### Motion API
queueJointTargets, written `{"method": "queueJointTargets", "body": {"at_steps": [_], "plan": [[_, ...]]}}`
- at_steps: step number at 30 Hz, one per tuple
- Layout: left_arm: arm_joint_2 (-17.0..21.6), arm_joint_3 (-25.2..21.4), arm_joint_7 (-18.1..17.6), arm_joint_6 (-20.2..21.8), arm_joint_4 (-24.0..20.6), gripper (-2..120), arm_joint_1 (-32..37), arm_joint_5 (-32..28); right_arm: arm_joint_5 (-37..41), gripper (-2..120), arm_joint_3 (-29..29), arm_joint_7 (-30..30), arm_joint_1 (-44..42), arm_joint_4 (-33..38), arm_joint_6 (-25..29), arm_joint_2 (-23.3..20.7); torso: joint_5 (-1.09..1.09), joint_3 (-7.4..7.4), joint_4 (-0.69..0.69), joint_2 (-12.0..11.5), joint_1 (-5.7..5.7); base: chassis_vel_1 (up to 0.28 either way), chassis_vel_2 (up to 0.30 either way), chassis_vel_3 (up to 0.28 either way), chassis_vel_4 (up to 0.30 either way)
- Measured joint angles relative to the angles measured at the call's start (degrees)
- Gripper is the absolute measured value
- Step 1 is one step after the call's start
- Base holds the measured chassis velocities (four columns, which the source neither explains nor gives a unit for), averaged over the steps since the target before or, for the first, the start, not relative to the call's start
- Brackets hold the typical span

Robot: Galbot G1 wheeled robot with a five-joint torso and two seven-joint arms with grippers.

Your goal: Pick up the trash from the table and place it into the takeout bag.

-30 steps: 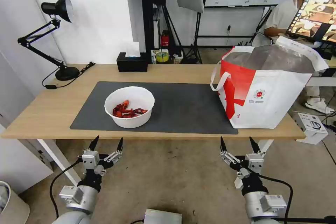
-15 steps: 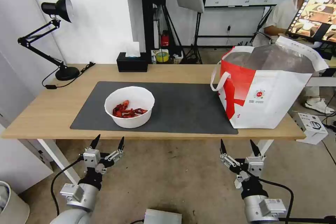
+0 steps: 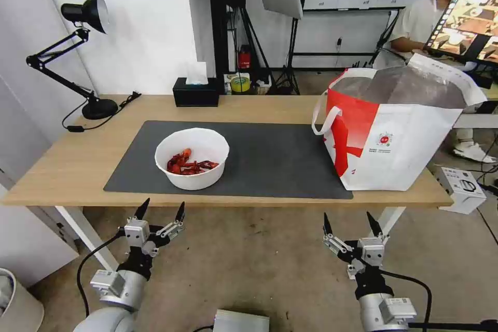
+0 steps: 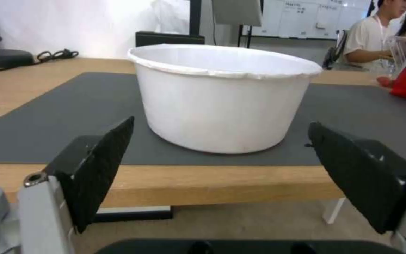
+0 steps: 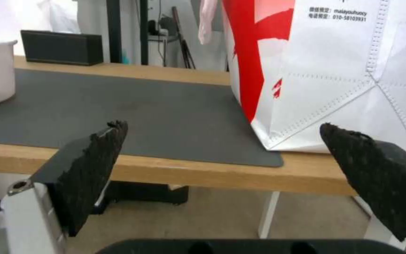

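The white round bowl (image 3: 192,158) sits upright on the left half of the dark grey mat (image 3: 270,158), its mouth facing straight up and red crayfish shells (image 3: 189,164) heaped in the bottom. Being round, it has no long axis; its wall is smooth, slightly tapered toward the base, with a thin rolled rim that looks a little uneven in the left wrist view (image 4: 224,98). The mat is flat and matte, its long side running along the light-wood worktop (image 3: 78,161).

At the right end of the worktop stands the takeout bag (image 3: 394,129), boxy and upright, mouth open upward with silver foil lining showing. Its skin is white with broad red patches and stitched seams, a small round red logo on the front and a white loop handle hanging off the side that faces the bowl. One corner of it rests on the mat.

Both grippers are held just in front of the worktop's near edge, a little above table height. The left gripper (image 3: 160,212) is in front of the bowl, fingers spread wide, holding nothing. The right gripper (image 3: 350,223) is in front of the bag, fingers likewise spread and empty.
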Motion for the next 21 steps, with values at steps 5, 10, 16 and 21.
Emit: {"method": "queueJointTargets", "body": {"at_steps": [5,10,16,21], "plan": [[2.94,-0.72,-0.62,1.64,0.01,100,-2.37,-2.33,0.0,100,-0.02,-0.01,0.02,0.0,0.01,-0.01,0.0,0.0,0.0,0.0,0.0,0.0,0.0,0.0,0.0],[5.25,-1.8,-1.89,3.3,0.4,100,-4.93,-4.27,0.02,100,-0.03,-0.01,0.03,0.0,0.01,-0.01,0.0,0.0,0.0,0.0,0.0,0.0,0.0,0.0,0.0],[9.31,-2.31,-4.93,7.21,0.53,100,-8.57,-8.47,0.05,100,-0.03,-0.01,0.05,0.0,0.01,-0.02,0.0,0.0,-0.01,0.0,0.0,0.0,0.0,0.0,0.0],[13.71,-2.1,-7.5,9.26,1.16,100,-10.52,-13.55,0.06,100,-0.03,0.0,0.06,0.0,0.02,-0.03,0.0,0.0,0.0,0.0,0.0,0.0,0.0,0.0,0.0]]}}
